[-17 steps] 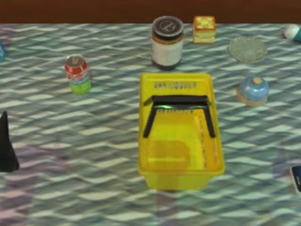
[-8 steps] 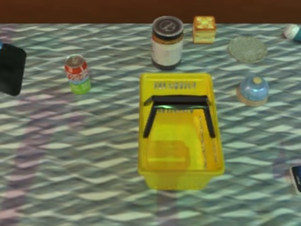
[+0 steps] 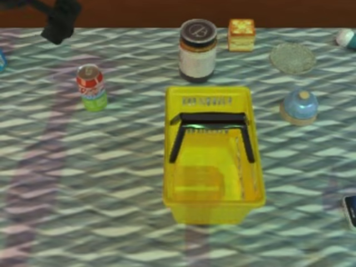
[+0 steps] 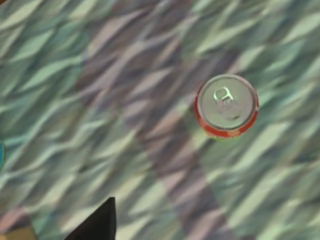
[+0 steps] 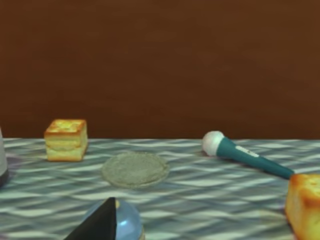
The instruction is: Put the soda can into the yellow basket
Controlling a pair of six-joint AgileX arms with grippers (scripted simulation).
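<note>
The soda can (image 3: 92,87) stands upright on the left part of the table, red and white above, green below. From the left wrist view I look down on the soda can's silvery top (image 4: 226,105). My left gripper (image 3: 58,22) hovers over the far left corner, behind the can and apart from it. One dark fingertip (image 4: 100,225) shows, set far to the side, with nothing held. The yellow basket (image 3: 173,167) sits mid-table, its black handles (image 3: 211,118) folded across it. My right gripper is outside the top view; one fingertip (image 5: 102,222) shows, holding nothing.
A white jar with a dark lid (image 3: 197,50) stands just behind the basket. A yellow cube (image 3: 241,34), grey disc (image 3: 292,58), blue bell (image 3: 300,105) and teal microphone (image 5: 240,152) fill the far right. A phone (image 3: 350,210) lies at the right edge.
My left gripper has swept from the table's left edge toward the far left corner, rising and moving slightly right. The can, the basket and the right arm have not moved.
</note>
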